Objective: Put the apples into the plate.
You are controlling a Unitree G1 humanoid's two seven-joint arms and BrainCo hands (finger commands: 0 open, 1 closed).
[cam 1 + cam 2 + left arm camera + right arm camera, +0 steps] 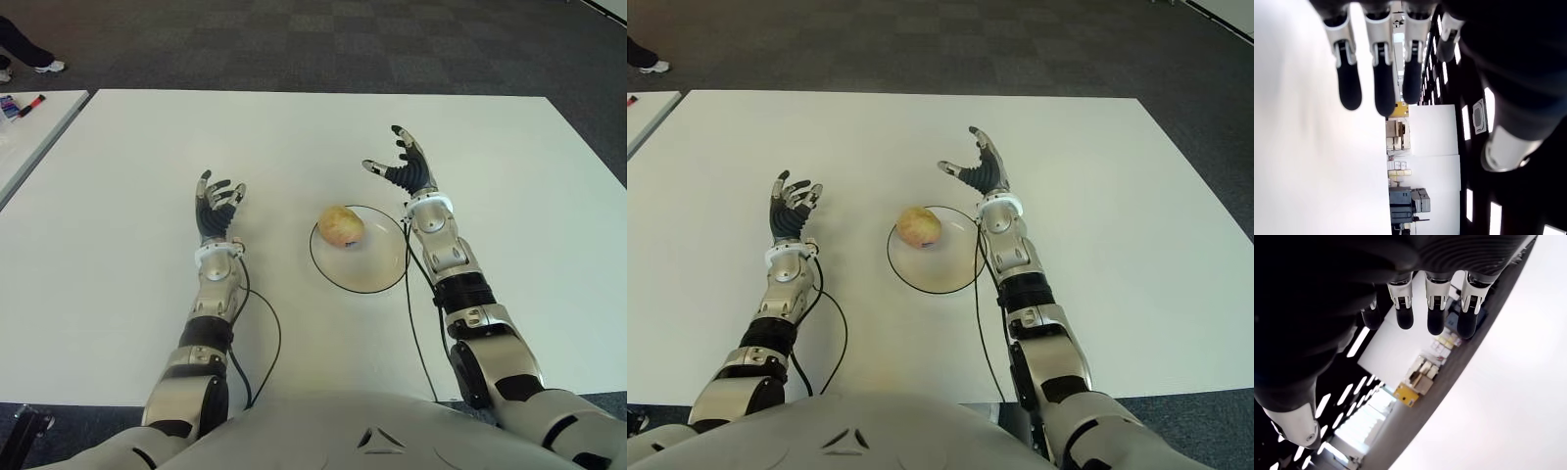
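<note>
One yellow-red apple [340, 225] lies inside the white, dark-rimmed plate [377, 269], toward its far left edge. My right hand [402, 164] hovers just beyond the plate's far right rim, fingers spread and palm empty; its wrist view shows straight fingertips [1433, 322] with nothing between them. My left hand [217, 207] shows left of the plate over the white table [118, 245], fingers relaxed and holding nothing, as its fingertips [1378, 90] confirm in the left wrist view.
A black cable [265, 338] trails from my left forearm across the table's near part. A second white table [29, 137] with small objects stands at the far left. A person's shoe [47, 67] shows on the dark carpet beyond.
</note>
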